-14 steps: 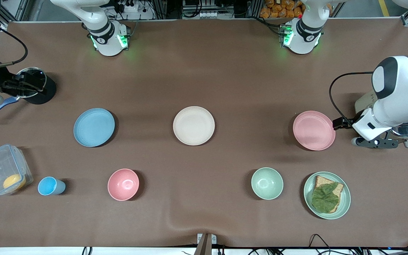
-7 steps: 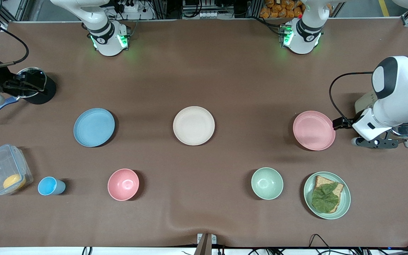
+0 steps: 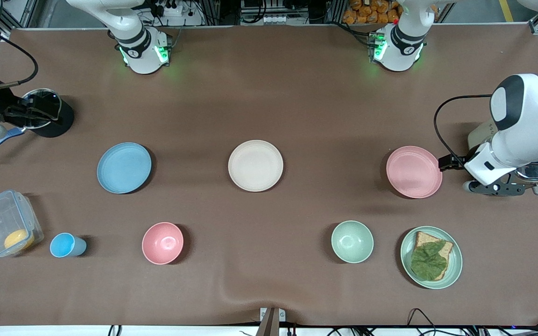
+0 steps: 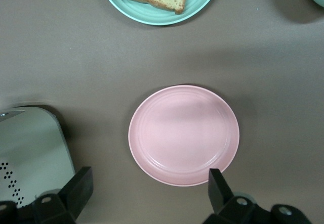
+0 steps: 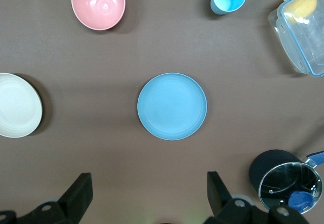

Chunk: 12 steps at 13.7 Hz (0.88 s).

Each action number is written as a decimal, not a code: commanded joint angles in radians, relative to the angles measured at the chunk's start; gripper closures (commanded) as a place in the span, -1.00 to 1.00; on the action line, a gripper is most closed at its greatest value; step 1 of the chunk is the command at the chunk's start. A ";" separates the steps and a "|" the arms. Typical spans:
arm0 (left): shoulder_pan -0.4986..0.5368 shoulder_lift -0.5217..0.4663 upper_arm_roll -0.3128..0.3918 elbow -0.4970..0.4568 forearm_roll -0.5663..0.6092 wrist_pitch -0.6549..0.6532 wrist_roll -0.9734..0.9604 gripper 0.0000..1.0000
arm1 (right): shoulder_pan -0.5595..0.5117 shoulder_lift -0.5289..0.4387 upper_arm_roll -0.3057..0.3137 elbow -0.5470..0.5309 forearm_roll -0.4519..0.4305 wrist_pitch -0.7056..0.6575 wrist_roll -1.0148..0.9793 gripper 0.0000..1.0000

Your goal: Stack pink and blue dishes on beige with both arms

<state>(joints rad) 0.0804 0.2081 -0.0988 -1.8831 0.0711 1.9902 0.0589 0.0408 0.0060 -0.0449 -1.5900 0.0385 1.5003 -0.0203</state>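
Beige plate [image 3: 255,165] mid-desk: pink plate [image 3: 414,171] toward left arm's end beside released left tool [image 4: 147,196]; blue plate [image 3: 124,168] under released right tool [image 5: 148,196].

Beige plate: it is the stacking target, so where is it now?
In the front view the beige plate lies bare mid-table, between the blue plate toward the right arm's end and the pink plate toward the left arm's.

We see even, bright overhead light w/ soft shadows beside the dishes; green glow at arm bases; all views sharp.
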 commanded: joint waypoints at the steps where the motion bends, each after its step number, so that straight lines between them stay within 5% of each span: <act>1: 0.007 -0.006 -0.002 -0.004 -0.005 0.002 0.029 -1.00 | -0.013 0.005 0.011 0.013 0.004 -0.012 0.011 -1.00; 12: 0.039 0.062 -0.001 -0.007 0.024 0.025 0.042 -1.00 | -0.015 0.005 0.010 0.013 0.004 -0.012 0.011 -1.00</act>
<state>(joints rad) 0.1045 0.2549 -0.0951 -1.8876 0.0780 1.9969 0.0800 0.0408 0.0060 -0.0453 -1.5899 0.0385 1.5003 -0.0203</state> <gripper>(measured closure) 0.000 0.000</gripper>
